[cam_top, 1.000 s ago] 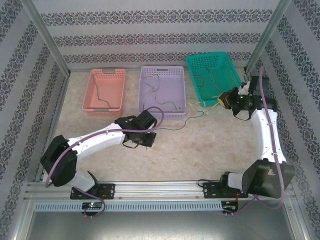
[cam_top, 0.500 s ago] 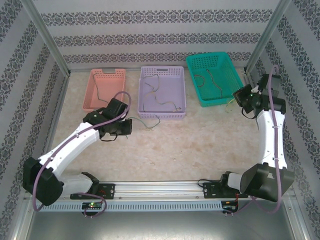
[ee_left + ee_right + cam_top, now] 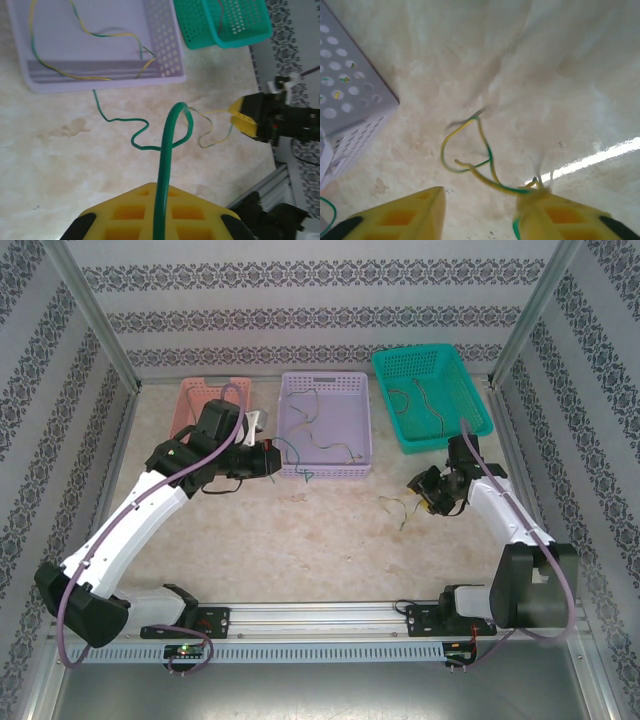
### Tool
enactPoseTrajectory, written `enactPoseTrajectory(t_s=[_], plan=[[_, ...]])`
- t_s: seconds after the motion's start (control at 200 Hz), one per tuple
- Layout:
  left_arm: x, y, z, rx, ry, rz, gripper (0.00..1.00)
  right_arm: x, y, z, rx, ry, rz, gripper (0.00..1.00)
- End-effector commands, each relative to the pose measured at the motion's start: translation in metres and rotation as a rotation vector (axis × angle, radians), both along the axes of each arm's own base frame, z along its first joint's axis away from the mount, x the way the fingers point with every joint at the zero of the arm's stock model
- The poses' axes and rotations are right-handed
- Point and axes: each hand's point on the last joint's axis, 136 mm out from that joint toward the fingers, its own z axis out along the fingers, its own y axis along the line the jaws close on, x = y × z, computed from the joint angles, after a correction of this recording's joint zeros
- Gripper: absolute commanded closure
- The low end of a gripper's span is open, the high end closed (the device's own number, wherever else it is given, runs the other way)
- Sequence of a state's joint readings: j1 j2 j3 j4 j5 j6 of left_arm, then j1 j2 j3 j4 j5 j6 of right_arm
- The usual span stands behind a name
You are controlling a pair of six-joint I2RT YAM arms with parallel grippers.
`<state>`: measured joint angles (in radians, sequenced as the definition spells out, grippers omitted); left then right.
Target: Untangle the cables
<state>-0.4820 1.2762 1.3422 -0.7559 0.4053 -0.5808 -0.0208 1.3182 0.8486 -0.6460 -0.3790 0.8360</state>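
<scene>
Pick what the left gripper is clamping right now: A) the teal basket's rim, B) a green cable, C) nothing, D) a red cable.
B: in the left wrist view the green cable rises straight out of the shut left gripper, pinched there.

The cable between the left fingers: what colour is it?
The cable is plain green; the left wrist view shows it best.

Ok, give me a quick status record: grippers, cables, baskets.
left gripper: shut on green cable
green cable: runs over the table to the purple basket's front wall
right gripper: open
loose yellow-green cable: on table, one end at right gripper
purple basket: another yellow-green wire inside
teal basket: dark cables inside
pink basket: partly behind left arm
</scene>
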Motion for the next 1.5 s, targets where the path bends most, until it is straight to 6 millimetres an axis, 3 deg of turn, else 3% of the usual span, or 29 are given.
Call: enactPoseTrajectory(t_s=[0.0,0.09,0.195,0.42,0.54,0.799,0.994,1.314,1.494], plan=[[0.003,-0.021,0.018,-0.114,0.015,-0.071,1.00,0.014,0.007,0.031,-0.008,-0.104,0.043,0.48],[-0.002,-0.033,0.016,-0.160,0.067,-0.125,1.00,0.018,0.012,0.062,-0.043,-0.178,0.074,0.44],[-0.016,-0.042,0.002,-0.178,0.187,-0.194,1.00,0.017,0.025,0.077,-0.049,-0.190,0.119,0.43],[-0.079,-0.034,-0.054,-0.037,0.455,-0.287,1.00,0.003,0.049,0.064,-0.085,-0.127,0.209,0.39],[-0.102,-0.035,-0.067,-0.017,0.480,-0.315,1.00,-0.003,0.057,0.060,-0.100,-0.138,0.225,0.37],[-0.072,-0.048,-0.079,-0.065,0.416,-0.224,1.00,-0.019,0.073,0.057,-0.050,-0.166,0.234,0.32],[-0.055,-0.061,-0.078,-0.069,0.388,-0.255,1.00,-0.026,0.079,0.060,-0.010,-0.201,0.246,0.25],[-0.053,-0.068,-0.071,-0.063,0.372,-0.336,1.00,-0.024,0.094,0.034,0.042,-0.143,0.292,0.25],[-0.058,-0.071,-0.070,-0.078,0.376,-0.369,1.00,-0.005,0.101,0.032,0.058,-0.162,0.310,0.26]])
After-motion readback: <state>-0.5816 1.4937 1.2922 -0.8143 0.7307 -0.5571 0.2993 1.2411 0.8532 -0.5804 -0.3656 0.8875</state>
